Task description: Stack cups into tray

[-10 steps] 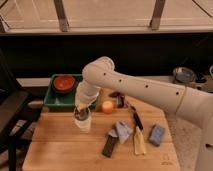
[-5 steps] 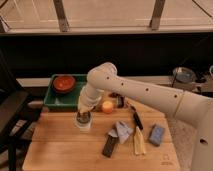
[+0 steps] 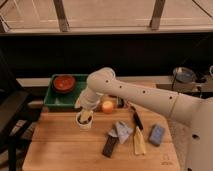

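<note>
One cream cup stands upright on the wooden table, mouth up and long axis vertical, just in front of the green tray, with something darker showing inside it that I cannot identify. The gripper hangs at a tilt over the cup's mouth at the end of the white arm, and whether its fingers are apart or together I cannot tell. One red-brown bowl sits in the tray's far left corner, and one orange ball lies just right of the cup.
</note>
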Available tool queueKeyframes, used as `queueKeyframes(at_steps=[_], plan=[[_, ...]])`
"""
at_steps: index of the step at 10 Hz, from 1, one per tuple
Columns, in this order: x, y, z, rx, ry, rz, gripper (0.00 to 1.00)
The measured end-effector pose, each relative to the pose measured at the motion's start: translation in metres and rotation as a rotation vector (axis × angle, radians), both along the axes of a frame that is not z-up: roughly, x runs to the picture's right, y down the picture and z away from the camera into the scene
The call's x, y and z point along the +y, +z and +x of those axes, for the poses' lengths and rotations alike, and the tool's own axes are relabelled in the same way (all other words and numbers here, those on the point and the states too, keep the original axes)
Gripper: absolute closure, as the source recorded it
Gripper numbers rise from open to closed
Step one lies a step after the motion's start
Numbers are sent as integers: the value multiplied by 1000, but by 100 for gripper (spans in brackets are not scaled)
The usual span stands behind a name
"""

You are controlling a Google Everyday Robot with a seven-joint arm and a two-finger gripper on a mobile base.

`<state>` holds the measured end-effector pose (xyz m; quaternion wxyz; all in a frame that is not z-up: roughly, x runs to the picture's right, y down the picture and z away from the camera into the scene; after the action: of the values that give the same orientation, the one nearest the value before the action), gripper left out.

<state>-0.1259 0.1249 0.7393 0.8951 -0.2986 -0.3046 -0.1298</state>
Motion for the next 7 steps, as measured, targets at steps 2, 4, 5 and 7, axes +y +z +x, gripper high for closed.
queueKeyframes(at_steps=[2,4,5,7], plan=[[3,3,-4,-5,-5,-6,39],[5,5,-10,-5,-23,2,39],[5,5,-11,-1,-34,8,39],[0,8,-19,18,-75,37,39]])
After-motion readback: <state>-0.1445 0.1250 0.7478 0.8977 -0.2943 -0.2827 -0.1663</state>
